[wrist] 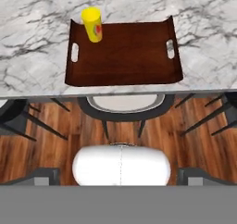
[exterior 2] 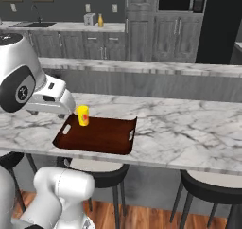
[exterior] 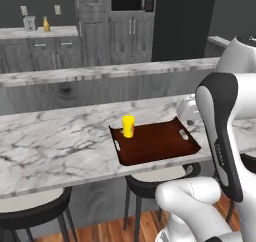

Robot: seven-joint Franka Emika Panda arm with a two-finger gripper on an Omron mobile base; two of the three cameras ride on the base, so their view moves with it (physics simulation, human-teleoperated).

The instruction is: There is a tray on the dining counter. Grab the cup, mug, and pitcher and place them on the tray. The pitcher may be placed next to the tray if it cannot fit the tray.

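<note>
Stool (wrist: 122, 108) nearest, tray (wrist: 125, 56) holding 1 upright cup (wrist: 93, 24), gripper fingers spread wide

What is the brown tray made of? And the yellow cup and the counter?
The tray looks like dark polished wood: reddish-brown with a soft shine. The cup seems to be smooth plastic, bright yellow with a coloured design, though painted ceramic is possible. The counter looks like marble: white with grey veins.

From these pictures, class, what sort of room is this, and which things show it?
A home kitchen: a marble counter with stools beneath, grey cabinets behind, and a tray holding a cup.
</note>
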